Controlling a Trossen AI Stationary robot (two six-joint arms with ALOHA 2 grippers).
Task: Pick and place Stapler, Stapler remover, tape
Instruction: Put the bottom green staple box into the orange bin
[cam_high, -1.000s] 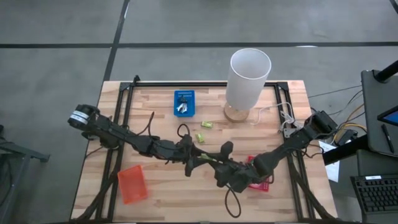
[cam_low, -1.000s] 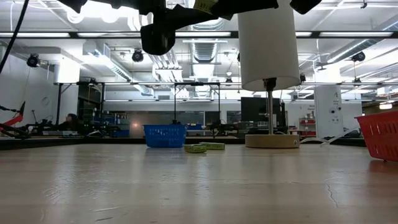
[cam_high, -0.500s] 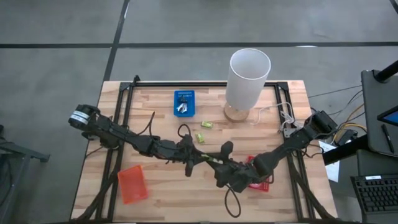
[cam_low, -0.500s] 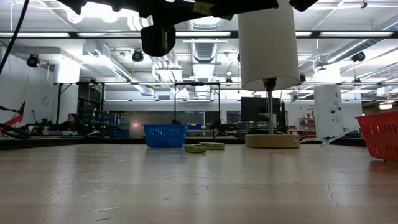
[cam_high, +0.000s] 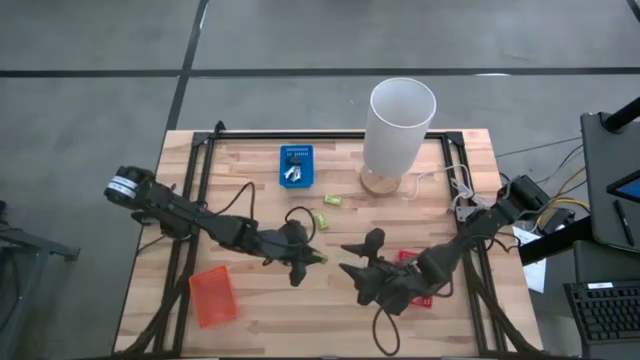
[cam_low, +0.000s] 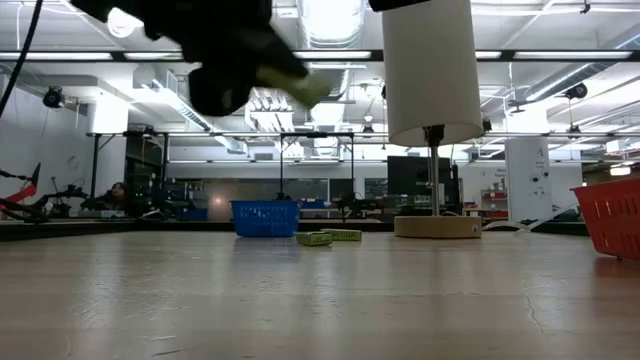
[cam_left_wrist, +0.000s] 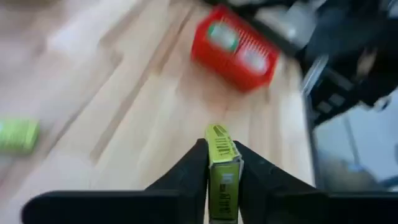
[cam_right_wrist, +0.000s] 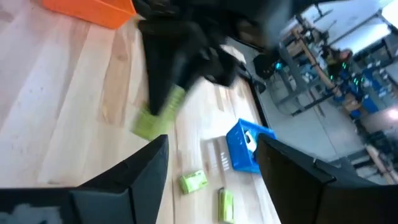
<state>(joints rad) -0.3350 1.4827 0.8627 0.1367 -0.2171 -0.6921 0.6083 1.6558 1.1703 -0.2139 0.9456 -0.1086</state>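
Note:
My left gripper (cam_high: 312, 257) hangs above the table's middle, shut on a small green box (cam_left_wrist: 222, 168). The low view shows that box (cam_low: 300, 85) high above the tabletop. My right gripper (cam_high: 348, 258) stands open a short way to the right of the box, with nothing between its fingers (cam_right_wrist: 158, 152). It faces the left gripper and box (cam_right_wrist: 158, 118). Under the right arm stands a red basket (cam_high: 425, 298) with green things inside (cam_left_wrist: 222, 37). I cannot make out a stapler, a stapler remover or tape. My left gripper pinches the green box by its two long side faces (cam_left_wrist: 214, 177) between its two fingers. The box lies along the fingers, and its far end (cam_left_wrist: 217, 132) reaches just past the tips. It is lifted clear of the table.
A white lamp (cam_high: 400, 125) stands at the far right, with a blue basket (cam_high: 296, 165) to its left. Two more green boxes (cam_high: 332, 200) (cam_high: 322, 221) lie between them and the grippers. An orange basket (cam_high: 212, 295) sits near the front left. Cables (cam_high: 455, 185) lie at the right edge.
The two grippers, met over the table's middle a second ago, have drawn apart. My right gripper has opened and let go of the green box, backing toward the near right. My left gripper has carried the box toward the table's left.

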